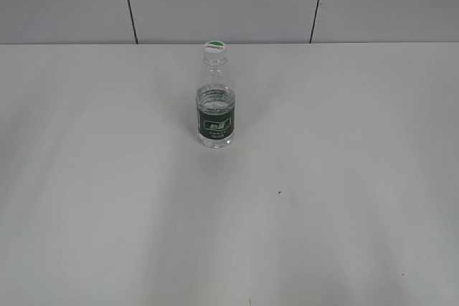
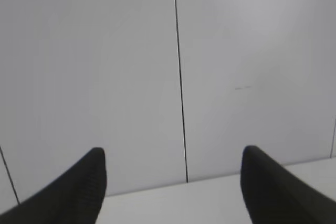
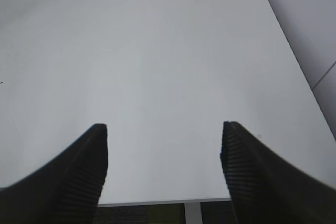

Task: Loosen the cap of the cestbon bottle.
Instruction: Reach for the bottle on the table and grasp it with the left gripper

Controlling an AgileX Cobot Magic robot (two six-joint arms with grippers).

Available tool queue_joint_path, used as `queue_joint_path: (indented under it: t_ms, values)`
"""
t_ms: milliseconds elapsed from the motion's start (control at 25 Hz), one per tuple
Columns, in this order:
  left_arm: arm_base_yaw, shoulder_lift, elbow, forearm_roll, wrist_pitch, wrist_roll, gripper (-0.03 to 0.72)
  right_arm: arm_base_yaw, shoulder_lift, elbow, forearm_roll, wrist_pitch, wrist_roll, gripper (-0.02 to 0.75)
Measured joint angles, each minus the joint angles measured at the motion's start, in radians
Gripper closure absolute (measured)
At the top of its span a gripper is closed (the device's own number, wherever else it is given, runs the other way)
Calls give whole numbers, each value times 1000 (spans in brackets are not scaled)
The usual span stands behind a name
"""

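Left hand [image 2: 173, 182] and right hand [image 3: 164, 156] gape, empty.

A white tabletop [image 1: 107, 213] fills most of the exterior view and is lit softly and evenly; faint pale streaks of reflected light are seen across it, and a few tiny dark specks [image 1: 279, 193] are scattered on its surface. Behind it a light grey panelled wall [image 1: 222, 1] is seen, divided by thin dark vertical seams [image 1: 128, 1]. In the left wrist view the same wall [image 2: 252, 51] is met by the far edge of the tabletop [image 2: 173, 203], with one seam [image 2: 180, 77] running down near the middle. In the right wrist view the tabletop's edge [image 3: 168, 202] is shown, with a dark floor area [image 3: 142, 214] and a pale strip [image 3: 192, 212] below it.
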Motion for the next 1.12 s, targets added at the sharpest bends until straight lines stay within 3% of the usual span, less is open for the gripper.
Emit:
queue_joint_path:
  t_ms: [280, 480, 920, 1120]
  values:
    - [-1, 285, 32, 11, -319, 1, 202, 0, 0, 0, 0, 0, 0, 222]
    - [-9, 487, 41, 12, -444, -6, 202, 0, 0, 0, 0, 0, 0, 222]
    - [-171, 900, 41, 49, -810, -11, 202, 0, 0, 0, 0, 0, 0, 222]
    - [-196, 1100, 41, 105, -1017, -40, 202, 0, 0, 0, 0, 0, 0, 224]
